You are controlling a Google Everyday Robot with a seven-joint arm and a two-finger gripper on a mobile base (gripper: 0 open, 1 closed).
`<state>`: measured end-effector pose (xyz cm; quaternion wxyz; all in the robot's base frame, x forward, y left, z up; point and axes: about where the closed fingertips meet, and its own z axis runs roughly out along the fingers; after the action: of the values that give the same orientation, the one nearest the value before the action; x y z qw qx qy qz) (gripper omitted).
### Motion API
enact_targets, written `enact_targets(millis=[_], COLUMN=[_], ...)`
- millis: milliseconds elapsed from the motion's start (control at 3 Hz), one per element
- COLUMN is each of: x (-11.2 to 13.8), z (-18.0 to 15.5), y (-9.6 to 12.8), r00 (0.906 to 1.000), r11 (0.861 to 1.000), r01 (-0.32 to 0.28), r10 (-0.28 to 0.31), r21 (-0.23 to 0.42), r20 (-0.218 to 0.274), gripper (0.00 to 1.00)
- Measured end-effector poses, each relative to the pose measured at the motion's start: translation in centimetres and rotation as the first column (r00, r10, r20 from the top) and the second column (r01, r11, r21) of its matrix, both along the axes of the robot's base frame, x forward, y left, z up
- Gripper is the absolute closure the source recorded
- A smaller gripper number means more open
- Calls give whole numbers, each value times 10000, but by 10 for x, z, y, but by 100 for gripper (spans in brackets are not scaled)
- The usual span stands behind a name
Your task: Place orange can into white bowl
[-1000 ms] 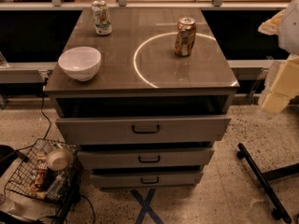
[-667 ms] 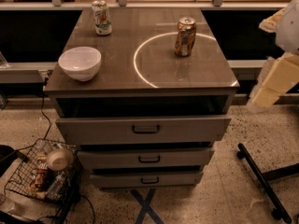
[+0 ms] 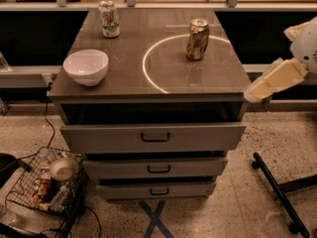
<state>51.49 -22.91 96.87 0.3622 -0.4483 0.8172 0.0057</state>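
Since the earlier frames the arm at the right has swung lower and further left, and its pale end now reaches toward the front right corner of the bench. Nothing on the bench has shifted.

The tool is at that pale end, just beside the bench's right front corner, well above the level of the top and off its edge. It touches nothing on the bench. Whether it is wide or narrow cannot be told from here, and it holds nothing that can be seen.

The orange can stands upright on the right half of the bench, inside a thin white ring marked on the surface, near the ring's far side. The white bowl sits upright near the front left corner, outside the ring and well apart from the orange can. A green can stands upright near the back left corner, behind the white bowl.

Below the top, the upper drawer is pulled part way out. On the floor at the left a wire basket holds a tan bowl among other items. A blue tape cross marks the floor in front.
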Motion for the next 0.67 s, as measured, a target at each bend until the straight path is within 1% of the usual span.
enact_targets(millis=[333,667], x=[26,51], z=[-15,-25], y=[2,8], r00=[9955,9778], r11=[9849,9493], r01=[219,77], r10=[-374,-730], r21=[1715,3143], r20=[875,1963], gripper=[0,0])
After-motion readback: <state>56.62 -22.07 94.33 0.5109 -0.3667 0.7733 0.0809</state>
